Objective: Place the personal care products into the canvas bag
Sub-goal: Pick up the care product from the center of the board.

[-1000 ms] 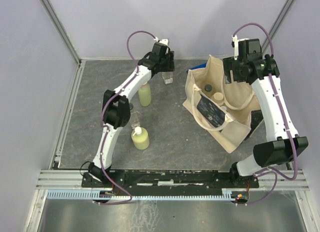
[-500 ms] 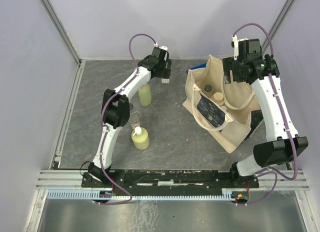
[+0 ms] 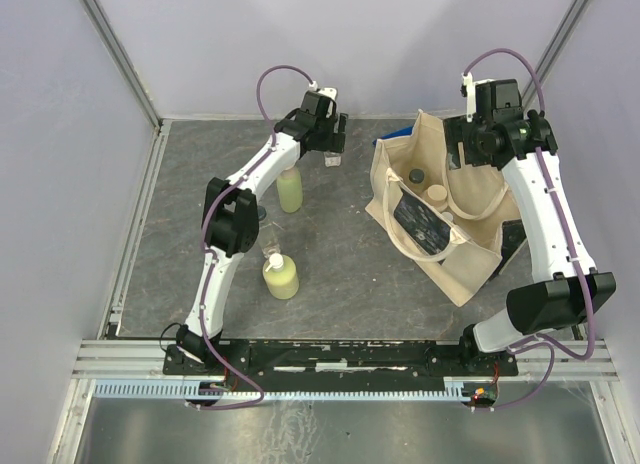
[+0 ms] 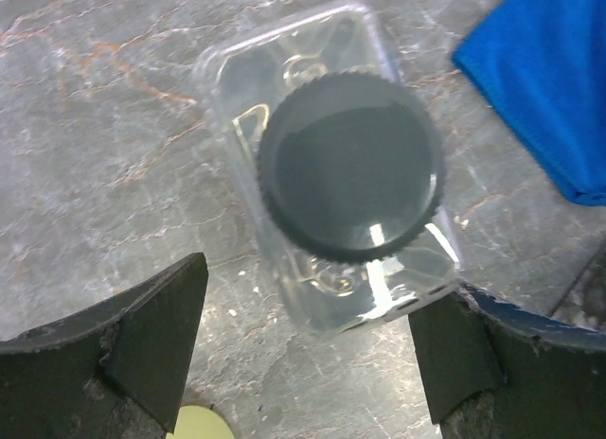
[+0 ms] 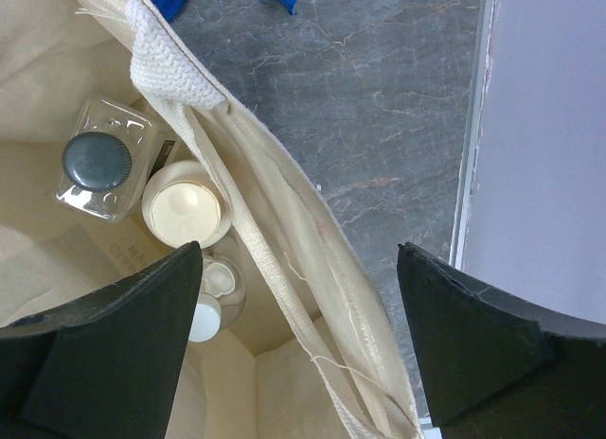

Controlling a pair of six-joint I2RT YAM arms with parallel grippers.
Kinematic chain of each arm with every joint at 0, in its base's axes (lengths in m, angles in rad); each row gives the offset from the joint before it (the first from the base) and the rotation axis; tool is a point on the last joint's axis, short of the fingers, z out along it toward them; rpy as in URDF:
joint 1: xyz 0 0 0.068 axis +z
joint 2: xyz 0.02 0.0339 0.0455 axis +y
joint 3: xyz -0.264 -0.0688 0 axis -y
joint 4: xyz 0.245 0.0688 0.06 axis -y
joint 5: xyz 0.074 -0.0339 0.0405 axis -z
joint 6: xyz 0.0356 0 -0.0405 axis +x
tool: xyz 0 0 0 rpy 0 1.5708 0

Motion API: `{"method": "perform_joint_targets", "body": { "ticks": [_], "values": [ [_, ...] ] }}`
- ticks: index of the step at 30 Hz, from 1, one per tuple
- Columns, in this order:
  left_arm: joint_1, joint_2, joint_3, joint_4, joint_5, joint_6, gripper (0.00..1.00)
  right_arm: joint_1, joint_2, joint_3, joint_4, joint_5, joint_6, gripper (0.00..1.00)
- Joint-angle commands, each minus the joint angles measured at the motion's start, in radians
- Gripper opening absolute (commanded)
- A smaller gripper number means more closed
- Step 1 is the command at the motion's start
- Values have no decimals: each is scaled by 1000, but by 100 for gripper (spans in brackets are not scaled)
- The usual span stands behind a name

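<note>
**A:** Three products, at least, show inside the canvas bag [image 3: 470, 266]. Has anything changed there in the last second?

**B:** No. The right gripper [image 5: 301, 340] hangs over the bag's open mouth as before, with its jaws spread wide and empty. Beneath it, inside the bag, are a clear black-capped bottle [image 5: 95, 165], the beige jar [image 5: 186, 205] and a pale-capped bottle [image 5: 218, 283].

**A:** So what moved?

**B:** The left gripper [image 4: 305, 349], out to the left of the bag. Its jaws have widened, and it has drawn slightly further away from the bag. They now stand open on either side of the second clear bottle [image 4: 331, 174] and touch nothing.

**A:** And that bottle?

**B:** It is upright on the table left of the bag, near the blue cloth [image 4: 544, 75], where it stood a second ago.

**A:** What does that mean for the task?

**B:** I'd judge that a grasp is being lined up but not yet made. The far yellow-green bottle [image 3: 290, 191] and the near yellow-green bottle [image 3: 281, 277] also wait further left of the bag.
</note>
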Motion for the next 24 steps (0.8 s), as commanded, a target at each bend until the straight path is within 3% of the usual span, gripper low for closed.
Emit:
{"method": "perform_joint_targets", "body": {
  "ticks": [1,5,11,24],
  "values": [
    [2,-59,12,48,131,22,89,-5,-24,-3,23,9,-3,91],
    [3,-92,-12,12,152,9,90,-5,-21,-6,24,10,-3,91],
    [4,-106,-6,82,142,-44,90,-5,-2,5,29,-5,-1,91],
    [2,-20,67,161,-15,-67,91,-6,-1,-1,34,-2,0,91]
  ]
}}
